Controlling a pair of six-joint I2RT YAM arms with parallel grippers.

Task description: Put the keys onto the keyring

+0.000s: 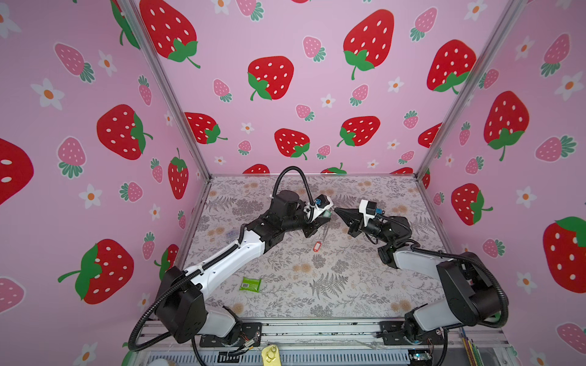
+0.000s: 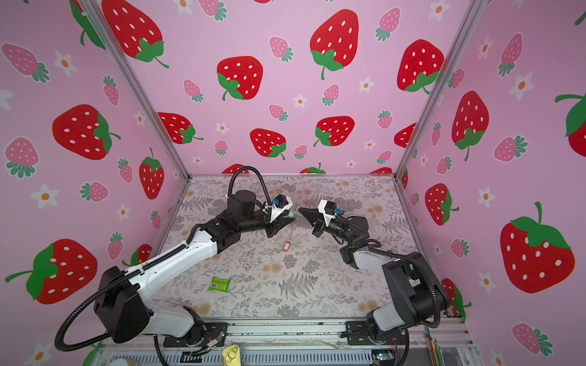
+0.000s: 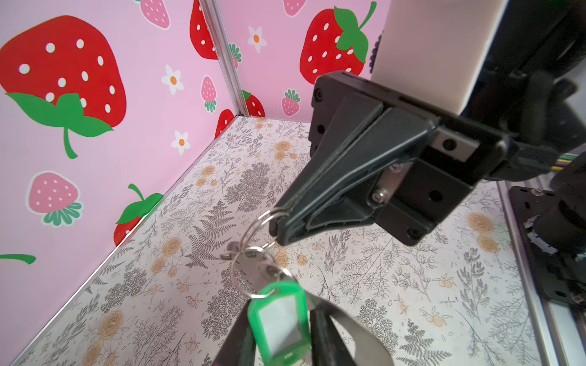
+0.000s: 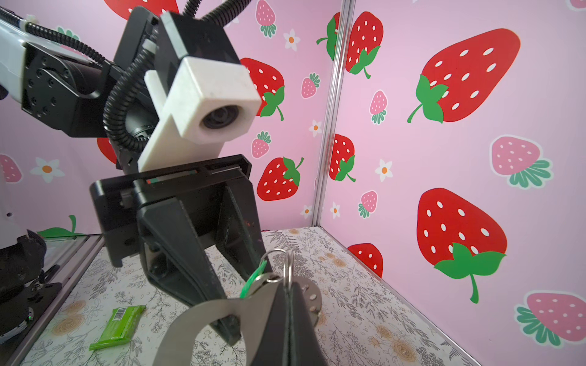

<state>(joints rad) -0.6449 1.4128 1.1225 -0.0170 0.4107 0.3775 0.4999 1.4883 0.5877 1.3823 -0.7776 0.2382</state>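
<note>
One green pkt [image 1: 250, 284] on table [image 1: 358, 285], well apart frm red key [image 1: 317, 246].

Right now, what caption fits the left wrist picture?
Black right gripper pinches a silver metal ring near a green plastic key tag.

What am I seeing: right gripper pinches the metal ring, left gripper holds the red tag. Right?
Not quite. The left gripper holds the green tag, not the red one, as the left wrist view shows. The red tag is in neither gripper. The right gripper does pinch the metal ring.
</note>
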